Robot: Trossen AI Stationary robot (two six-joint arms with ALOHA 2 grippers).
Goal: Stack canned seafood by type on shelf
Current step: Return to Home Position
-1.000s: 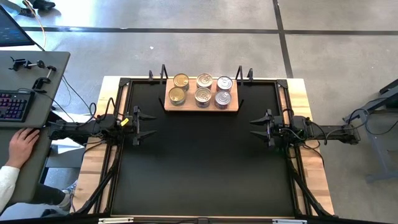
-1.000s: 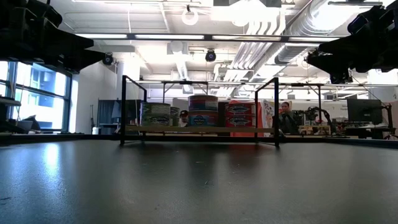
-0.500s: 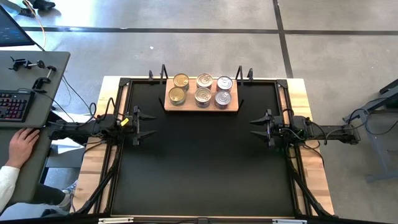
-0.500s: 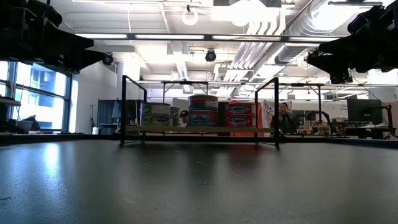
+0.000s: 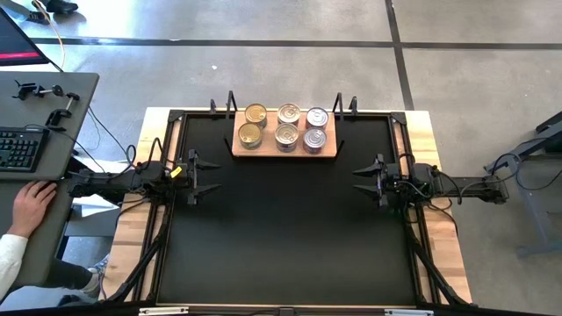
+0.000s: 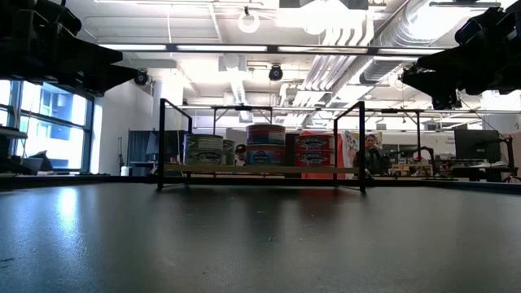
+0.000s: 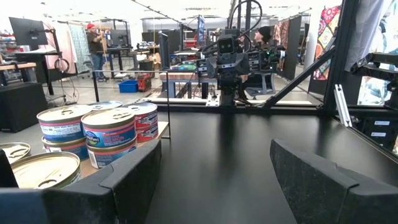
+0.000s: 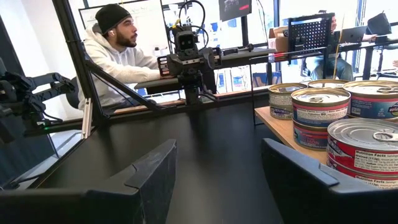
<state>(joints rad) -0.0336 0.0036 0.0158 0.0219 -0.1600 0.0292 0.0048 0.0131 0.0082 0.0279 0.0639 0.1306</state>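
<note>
The shelf (image 5: 330, 149) sits at the middle of the table's (image 5: 281, 246) far edge, and all the canned seafood (image 5: 287, 135) is on it, in two rows of three seen from above. From table height the tins (image 6: 265, 155) show as stacks two high on the wooden board (image 6: 260, 170), blue-labelled ones in the middle and red-labelled ones to one side. The left end effector (image 5: 211, 175) hangs over the table's left side with its fingers spread apart, pointing inward across the black top. The right end effector (image 5: 360, 180) faces it from the right side, its fingers apart too. The shelf lies between the two but farther back, so the tins are well apart from both, off to one side of each one's fingers. A person's hand (image 5: 31, 204) rests at a desk beside the table.
</note>
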